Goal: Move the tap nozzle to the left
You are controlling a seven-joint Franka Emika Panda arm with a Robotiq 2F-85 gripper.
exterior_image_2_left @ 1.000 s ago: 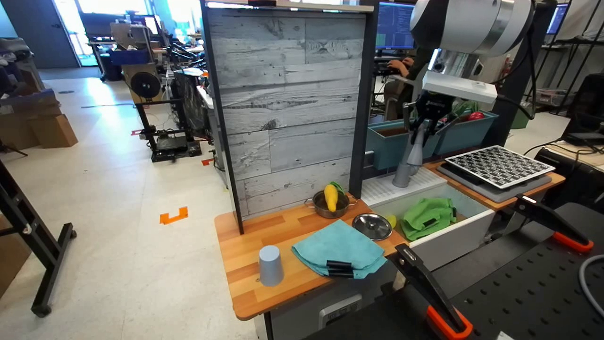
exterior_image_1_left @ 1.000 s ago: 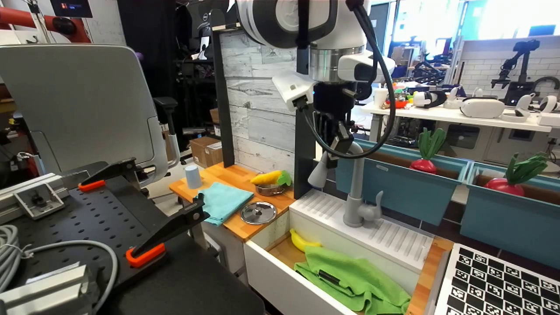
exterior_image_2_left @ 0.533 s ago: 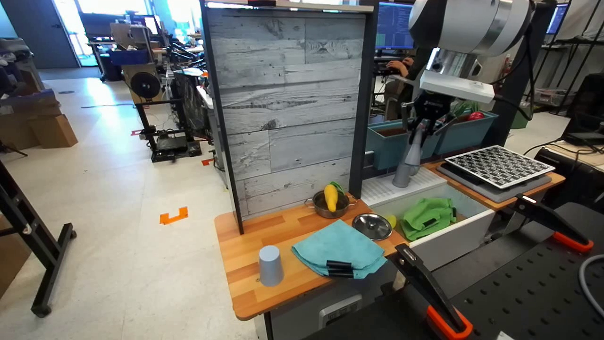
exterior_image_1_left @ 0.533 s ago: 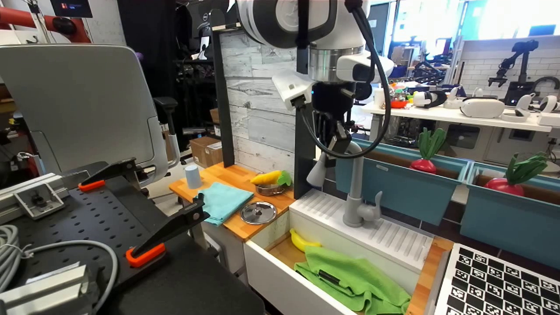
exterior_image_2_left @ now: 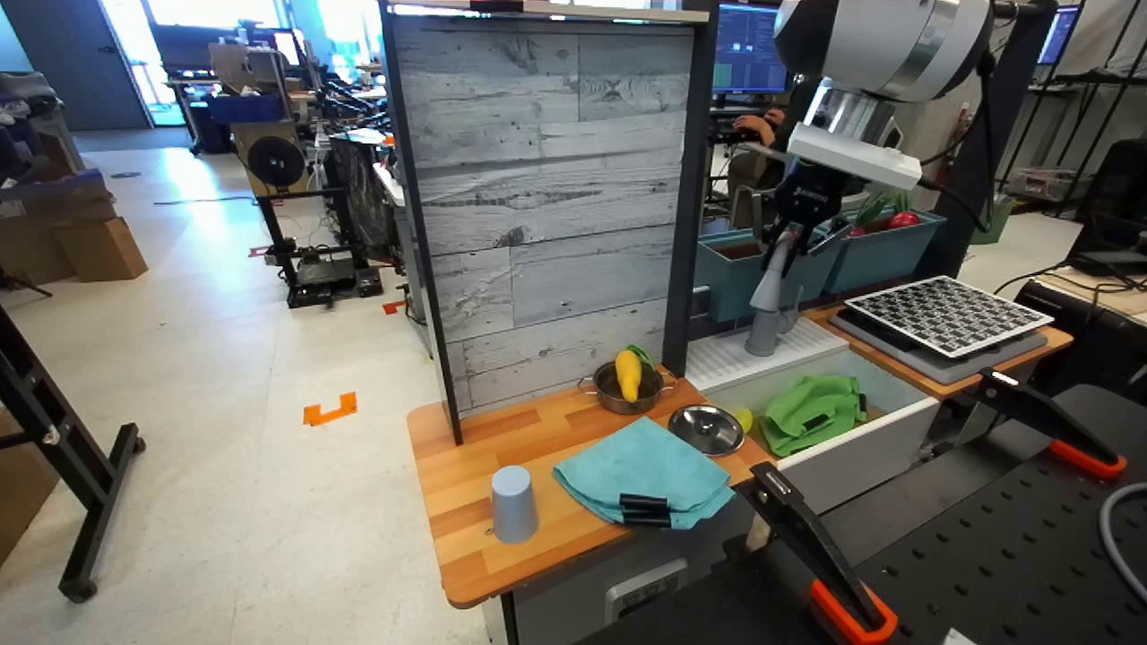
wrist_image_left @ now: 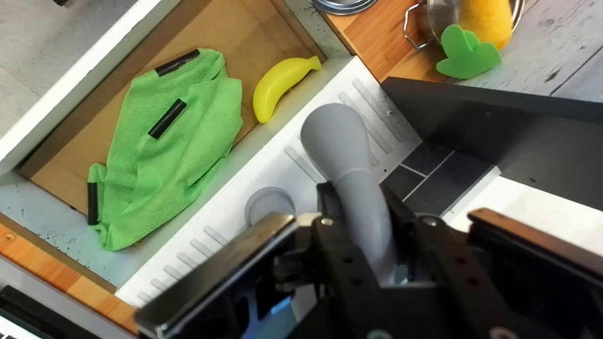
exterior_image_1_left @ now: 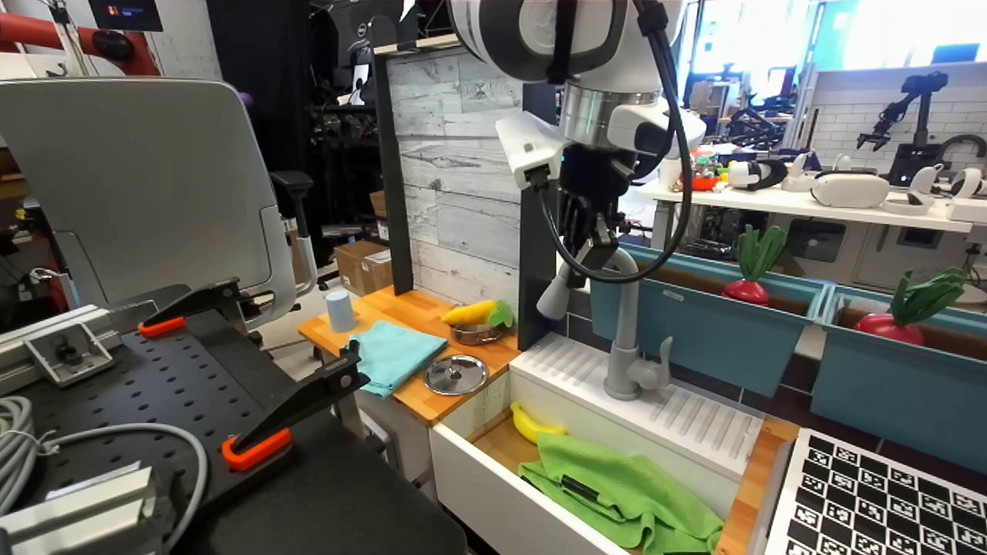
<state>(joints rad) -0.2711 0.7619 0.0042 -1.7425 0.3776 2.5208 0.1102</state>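
The tap nozzle (exterior_image_1_left: 629, 308) is a matte grey gooseneck tube standing upright on a white ribbed ledge behind the sink. It also shows in an exterior view (exterior_image_2_left: 766, 300), with its flared spout end hanging down. In the wrist view the spout (wrist_image_left: 337, 136) points up the picture, away from my gripper (wrist_image_left: 360, 190). My gripper's two black fingers lie close on both sides of the curved tube just behind the flared end, shut on it. My gripper shows in both exterior views (exterior_image_1_left: 584, 266) (exterior_image_2_left: 778, 255) at the tap's top. The tap's base is mostly hidden in the wrist view.
The white sink (exterior_image_1_left: 524, 493) below holds a green cloth (exterior_image_1_left: 624, 486) and a yellow banana (exterior_image_1_left: 534, 424). Blue planters (exterior_image_1_left: 694, 331) stand behind the tap. A dark post of the wooden panel (exterior_image_2_left: 690, 197) stands beside the ledge. A pot (exterior_image_2_left: 618, 394) stands on the wooden counter.
The spout end has swung very slightly left in both exterior views, my gripper moving with it. The arm above has tilted and shifted slightly. The tap's base has stayed in place.
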